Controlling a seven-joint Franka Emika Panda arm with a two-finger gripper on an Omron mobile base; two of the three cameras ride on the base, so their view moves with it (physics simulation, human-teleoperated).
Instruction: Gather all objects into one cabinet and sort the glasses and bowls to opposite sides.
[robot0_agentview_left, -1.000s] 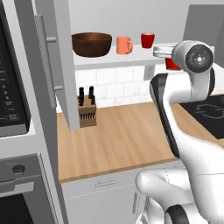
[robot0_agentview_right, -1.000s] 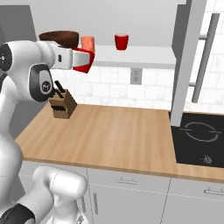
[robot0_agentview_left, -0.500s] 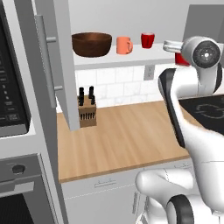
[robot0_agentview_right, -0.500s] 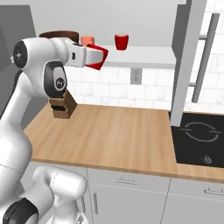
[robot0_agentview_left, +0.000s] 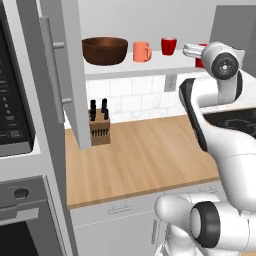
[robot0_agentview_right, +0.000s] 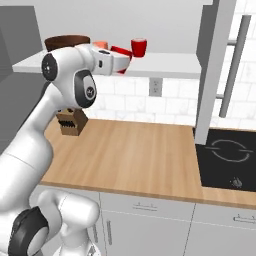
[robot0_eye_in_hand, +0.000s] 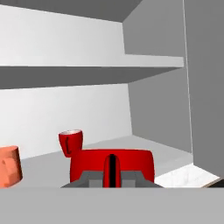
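My gripper (robot0_agentview_right: 119, 56) is shut on a glossy red cup (robot0_agentview_right: 122, 52), held in the air just in front of the open cabinet's pale shelf (robot0_agentview_right: 165, 65). In the hand view the held cup (robot0_eye_in_hand: 112, 162) sits between my gripper's (robot0_eye_in_hand: 111, 175) fingers, facing into the cabinet. On the shelf (robot0_agentview_left: 150, 64) stand the dark brown bowl (robot0_agentview_left: 104, 50) at the left, the salmon-orange mug (robot0_agentview_left: 142, 51) beside it, and a second red cup (robot0_agentview_left: 168, 45) further right. That cup (robot0_eye_in_hand: 71, 141) and the mug (robot0_eye_in_hand: 9, 165) lie ahead and left of the held one. The arm hides most of the held cup (robot0_agentview_left: 200, 62) in the left base view.
The grey cabinet doors (robot0_agentview_left: 64, 75) (robot0_agentview_right: 216, 70) hang open at either side of the shelf. A knife block (robot0_agentview_left: 99, 131) stands on the wooden counter (robot0_agentview_right: 135, 155) below. A black cooktop (robot0_agentview_right: 227, 156) lies to the right, and oven fronts (robot0_agentview_left: 20, 150) to the left.
The arm has swung right and up along the shelf front, carrying the red cup with it. The bowl, mug and other cup have stayed put.
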